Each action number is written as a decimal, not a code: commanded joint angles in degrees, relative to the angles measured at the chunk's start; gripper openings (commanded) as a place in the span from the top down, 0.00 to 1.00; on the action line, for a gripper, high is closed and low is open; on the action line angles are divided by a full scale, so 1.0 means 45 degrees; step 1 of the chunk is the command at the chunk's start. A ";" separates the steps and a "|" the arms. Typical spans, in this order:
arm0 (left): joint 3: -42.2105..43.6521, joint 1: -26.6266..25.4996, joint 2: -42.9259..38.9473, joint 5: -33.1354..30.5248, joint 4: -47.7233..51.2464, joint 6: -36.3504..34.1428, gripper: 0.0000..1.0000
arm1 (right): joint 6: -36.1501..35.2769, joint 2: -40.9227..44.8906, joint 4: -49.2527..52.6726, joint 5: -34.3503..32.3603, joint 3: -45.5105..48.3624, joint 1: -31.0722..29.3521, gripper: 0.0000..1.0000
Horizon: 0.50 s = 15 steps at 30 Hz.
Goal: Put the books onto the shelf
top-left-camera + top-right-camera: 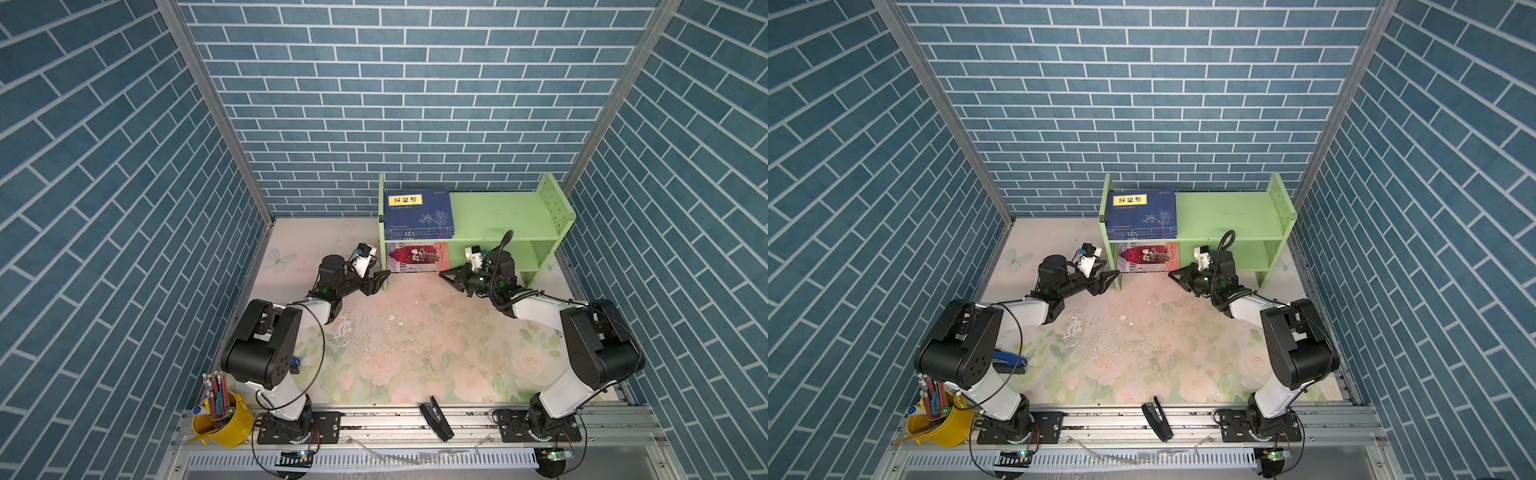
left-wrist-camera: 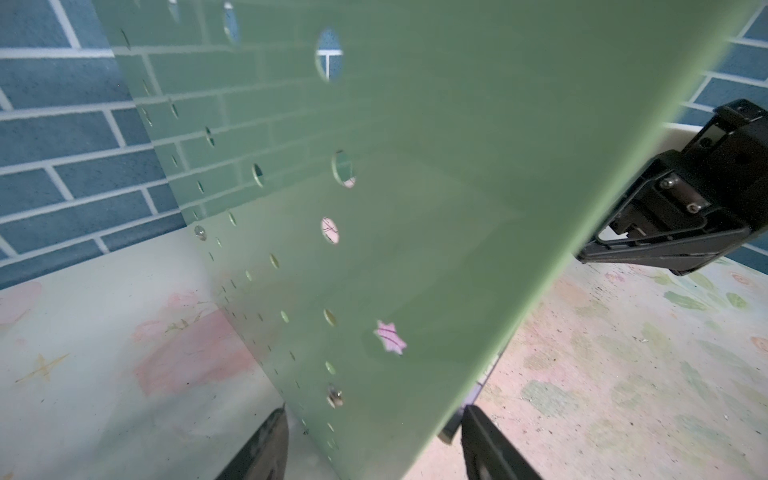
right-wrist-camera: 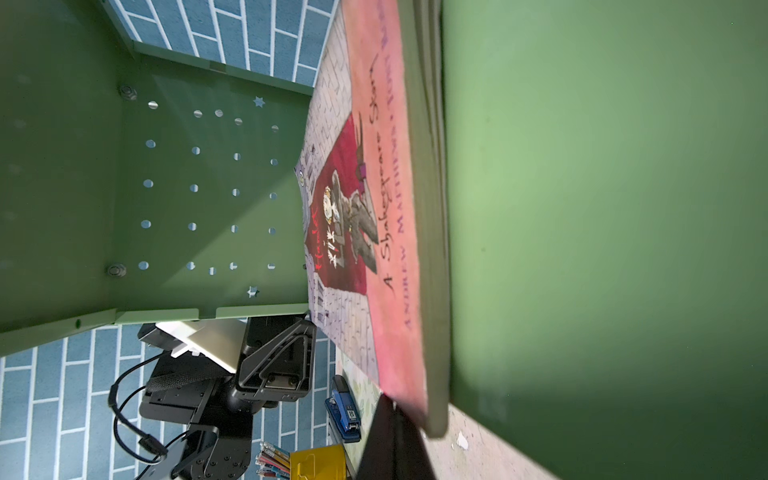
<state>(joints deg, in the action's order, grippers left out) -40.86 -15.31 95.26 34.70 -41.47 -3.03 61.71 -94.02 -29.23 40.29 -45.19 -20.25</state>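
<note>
Nearly done, I judge: blue books (image 1: 417,210) stacked on the top tier of the shelf (image 1: 498,216), red book (image 1: 417,257) flat beneath, front edge poking out. Right hand (image 1: 442,275) closed, empty, at its corner; left hand (image 1: 381,281) straddles the shelf's end panel, grip uncertain

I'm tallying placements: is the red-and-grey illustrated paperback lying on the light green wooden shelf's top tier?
No, the red-and-grey paperback lies flat on the shelf's lower tier, beneath the dark blue books stacked above.
</note>
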 commanded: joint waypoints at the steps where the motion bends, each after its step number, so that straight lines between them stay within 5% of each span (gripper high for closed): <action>1: -0.0060 -0.0055 0.0044 -0.0145 -0.0315 -0.0109 0.34 | 0.0208 -0.0200 -0.0389 0.0224 -0.0310 -0.0052 1.00; 15: -0.0026 -0.0059 -0.0021 -0.0366 -0.0398 -0.0014 0.34 | 0.0441 -0.0162 -0.0802 0.0276 -0.0092 -0.0048 1.00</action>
<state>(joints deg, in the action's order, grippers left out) -40.86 -15.31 95.26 33.41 -41.74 -3.01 62.78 -94.30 -30.68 40.62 -45.19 -20.25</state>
